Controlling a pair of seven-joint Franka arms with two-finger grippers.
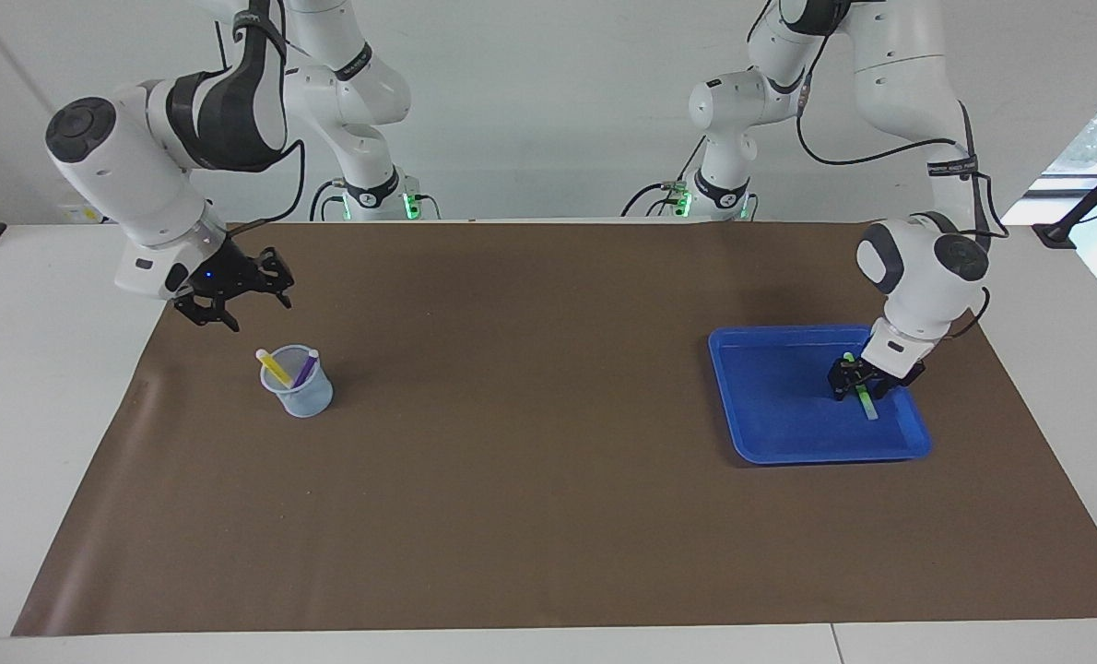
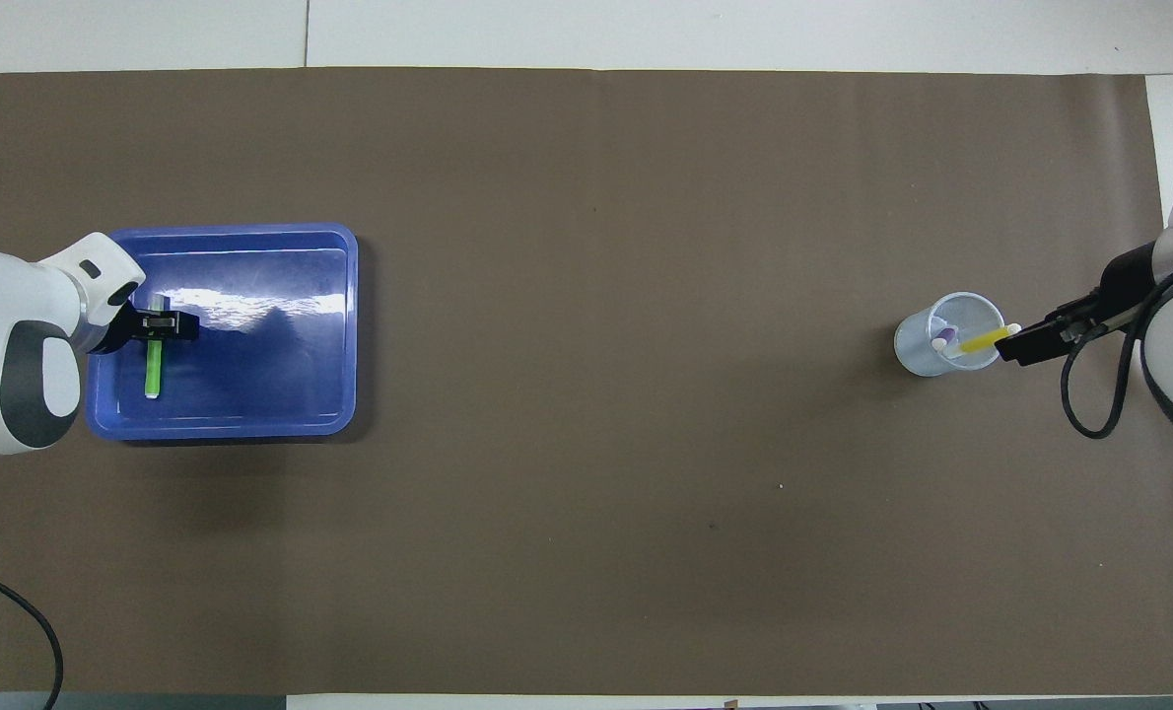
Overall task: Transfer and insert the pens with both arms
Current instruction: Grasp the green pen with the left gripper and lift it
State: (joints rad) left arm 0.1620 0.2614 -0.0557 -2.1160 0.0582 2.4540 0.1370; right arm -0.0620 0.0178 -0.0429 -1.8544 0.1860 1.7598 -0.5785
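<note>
A bright green pen [image 1: 867,403] [image 2: 153,375] lies in the blue tray [image 1: 788,456] [image 2: 251,426] toward the left arm's end of the table. My left gripper [image 1: 857,385] [image 2: 158,325] is down in the tray, straddling the upper part of that pen. A pale translucent cup [image 1: 300,397] [image 2: 917,355] stands toward the right arm's end and holds a yellow pen [image 1: 275,367] [image 2: 981,340] and a dark purple pen [image 1: 305,369] [image 2: 944,335], both leaning. My right gripper [image 1: 260,314] [image 2: 1015,347] hangs open just above and beside the cup's rim, holding nothing.
A brown mat [image 1: 548,461] covers most of the white table. The tray holds only the green pen. A black clamp [image 1: 1065,231] sits at the table's edge near the left arm's base.
</note>
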